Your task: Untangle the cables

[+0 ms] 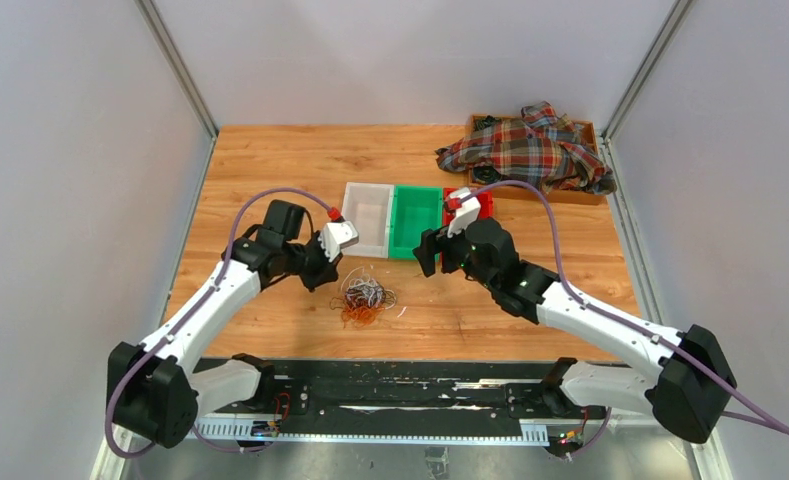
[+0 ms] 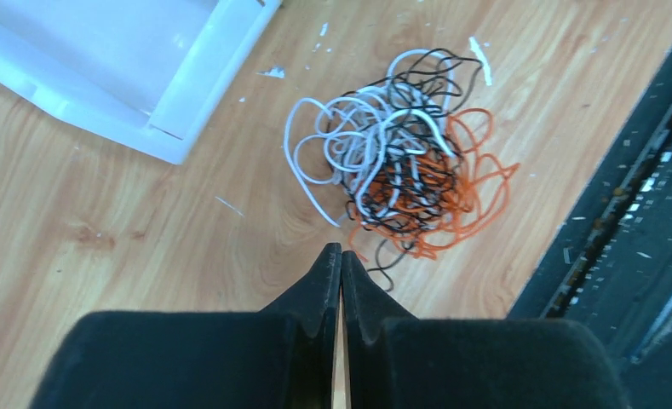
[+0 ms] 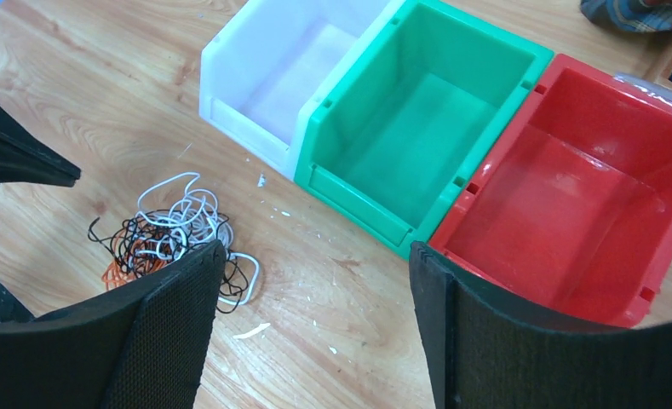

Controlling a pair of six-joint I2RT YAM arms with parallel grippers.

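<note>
Above: the cables (image 1: pixel 367 298) are heaped at six o'clock of the white bin (image 1: pixel 367 220). Left wrist: left gripper (image 2: pixel 341 256) is pressed together, cables at one o'clock. Right wrist: right gripper (image 3: pixel 317 251) is spread apart, cables at nine.

A robotics lab cell: plain grey walls (image 1: pixel 60 150) on metal posts (image 1: pixel 177 65) box in a wooden table (image 1: pixel 270 160); a left arm (image 1: pixel 205 305) and right arm (image 1: pixel 610 325) are bolted to a black rail (image 1: pixel 400 395).

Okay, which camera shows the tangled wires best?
The left wrist view: the wires lie close and unobstructed, white, black and orange strands distinct. The top view shows a small clump; in the right wrist view a black finger hides part.
</note>
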